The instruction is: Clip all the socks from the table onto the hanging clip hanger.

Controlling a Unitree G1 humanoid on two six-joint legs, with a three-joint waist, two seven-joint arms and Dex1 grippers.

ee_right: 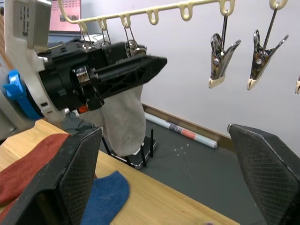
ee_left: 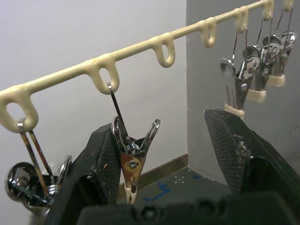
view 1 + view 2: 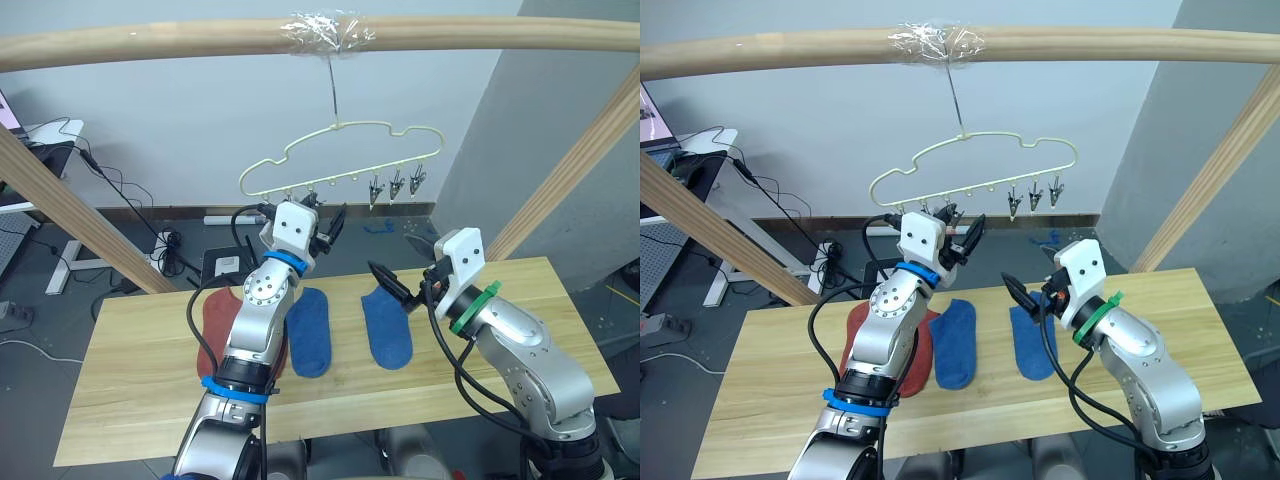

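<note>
Clip hanger (image 3: 340,160) hangs from the beam; your left gripper (image 2: 168,154), fingers spread, brackets a clip (image 2: 132,154). A grey sock (image 1: 123,119) seemingly hangs already. Squeeze squarely. Right gripper (image 1: 164,173) waits, spread.

Head pair high over table (image 3: 140,390); wrist views close under clip hanger (image 2: 164,44)
</note>
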